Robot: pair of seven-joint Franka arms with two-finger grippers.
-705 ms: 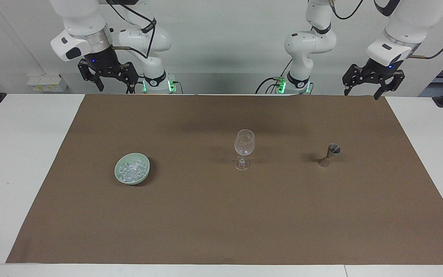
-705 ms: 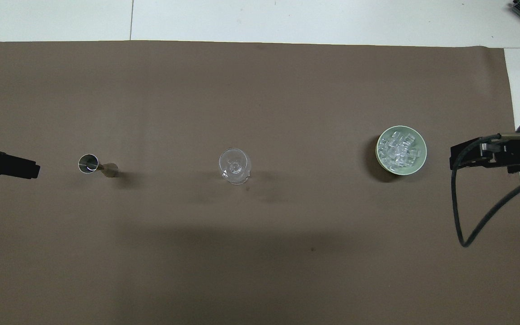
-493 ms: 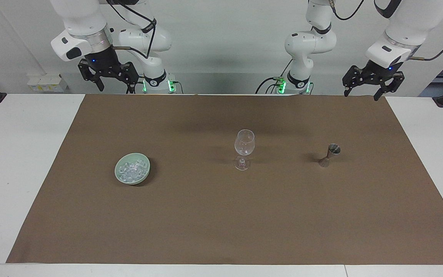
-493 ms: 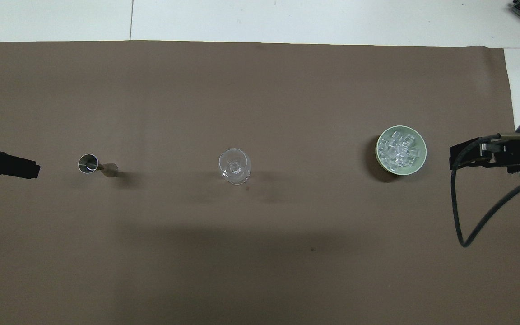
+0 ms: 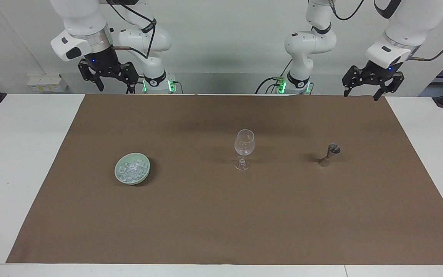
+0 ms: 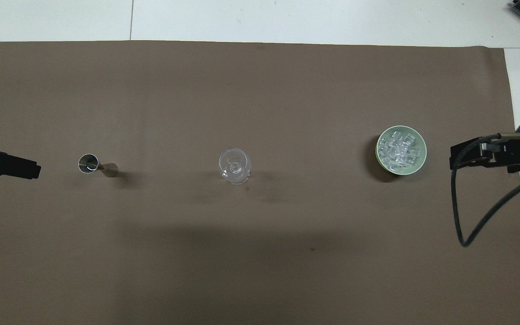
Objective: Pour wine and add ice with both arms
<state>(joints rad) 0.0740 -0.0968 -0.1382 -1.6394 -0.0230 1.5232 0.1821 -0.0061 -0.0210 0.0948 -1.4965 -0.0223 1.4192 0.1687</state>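
Observation:
Ice [image 5: 131, 171] [image 6: 400, 150] in small clear chunks fills a pale green bowl [image 5: 144, 175] toward the right arm's end of the table. An empty-looking clear wine glass [image 5: 243, 148] [image 6: 234, 166] stands upright mid-mat. A small metal jigger [image 5: 330, 155] [image 6: 89, 163] stands toward the left arm's end. No wine shows. My right gripper [image 5: 116, 88] hangs open and empty high over the mat's right-arm end. My left gripper [image 5: 361, 94] hangs open and empty over the mat's left-arm end. Both arms wait.
A brown mat [image 5: 221, 231] covers most of the white table [image 5: 10, 161]. The bowl, glass and jigger stand in a row across it, well apart. A black cable [image 6: 458, 216] loops down from the right wrist.
Both raised grippers have shifted only slightly. The bowl, the glass and the jigger have not moved.

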